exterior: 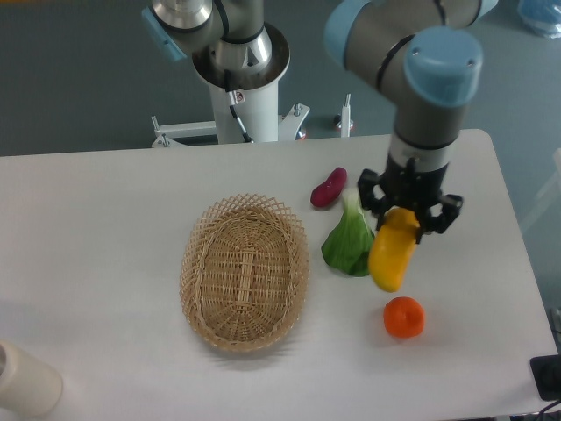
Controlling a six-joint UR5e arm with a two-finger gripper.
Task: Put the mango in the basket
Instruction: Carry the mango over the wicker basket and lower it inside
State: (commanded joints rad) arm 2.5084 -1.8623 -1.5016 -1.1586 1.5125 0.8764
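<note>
The mango (392,259) is up in the air, clamped at its orange upper end by the fingers (407,216), and hanging nose-down over the right half of the surface (105,219). Those fingers are closed in on the fruit from either side, no daylight showing, so call it a firm hold. Right now the fruit dangles just beside the leafy green vegetable (350,239), overlapping its right edge from this angle, with the round orange (404,317) sitting just below it on the surface and the dark red sweet potato (328,187) off toward the back.

So this looks like the carry leg: pickup done, drop not yet made. The basket (244,272) sits well apart to the left, wide open and with nothing in it (a generous target, that looped rim aside).

What does the next move need? A sideways run toward the basket, and enough height to clear both the green vegetable, which lies directly between fruit and basket, and the woven rim. The mango hangs long and low beneath the grip, so its bottom tip is the part to watch. Once the fruit is centred over the weave, lower it and only then let go.
</note>
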